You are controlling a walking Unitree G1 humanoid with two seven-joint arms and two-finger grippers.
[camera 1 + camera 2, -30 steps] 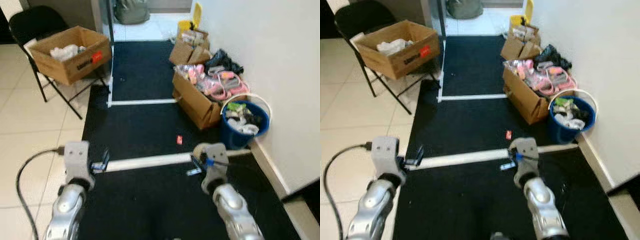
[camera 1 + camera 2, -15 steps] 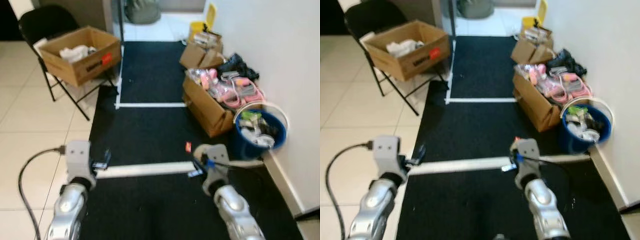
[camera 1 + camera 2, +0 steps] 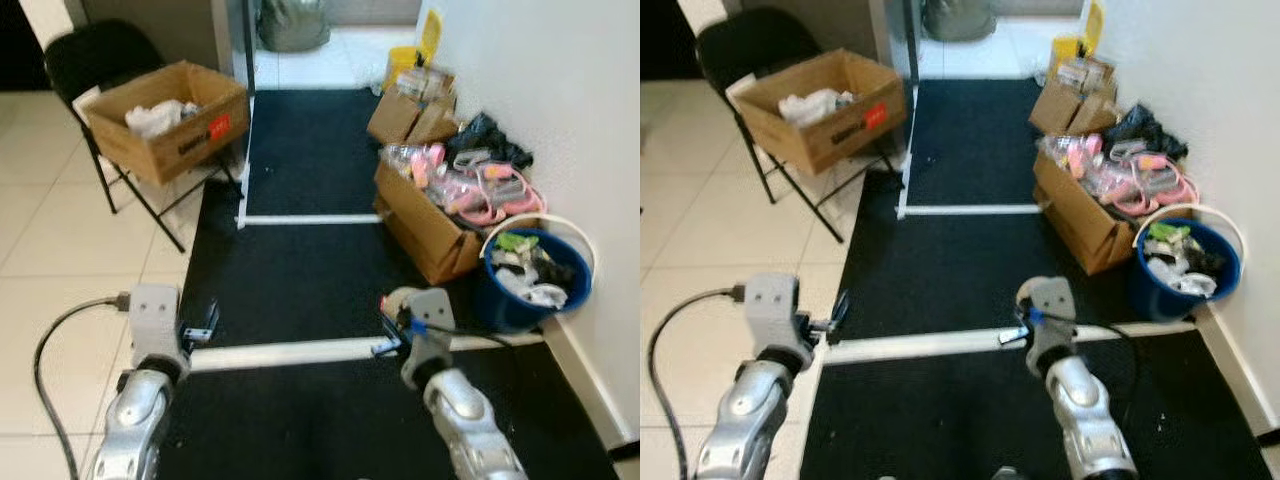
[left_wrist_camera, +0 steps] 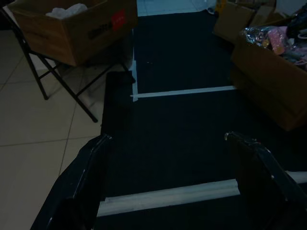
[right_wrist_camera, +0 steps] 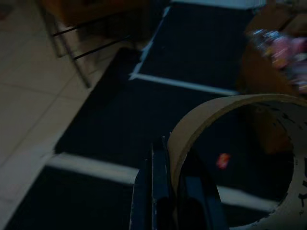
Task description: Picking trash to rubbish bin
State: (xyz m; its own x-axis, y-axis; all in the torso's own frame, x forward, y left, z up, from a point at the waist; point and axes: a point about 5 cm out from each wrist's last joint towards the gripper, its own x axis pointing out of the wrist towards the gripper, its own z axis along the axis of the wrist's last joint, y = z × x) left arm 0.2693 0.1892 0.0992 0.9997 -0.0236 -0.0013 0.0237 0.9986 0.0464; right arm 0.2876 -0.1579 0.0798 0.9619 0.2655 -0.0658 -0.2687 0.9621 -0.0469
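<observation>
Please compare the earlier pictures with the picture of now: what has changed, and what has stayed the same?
Only the head camera's view has shifted: the whole scene sits lower and further right, so the robot itself moved. The small red scrap on the mat, seen earlier, is now hidden behind the right gripper. Nothing was picked up or released. That gripper stays shut on the cardboard ring; the left gripper stays open; the blue bin stands unmoved.

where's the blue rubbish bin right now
The blue rubbish bin stands on the robot's right against the white wall, just this side of the open cardboard box of pink items, ahead of the right pincer.
</observation>
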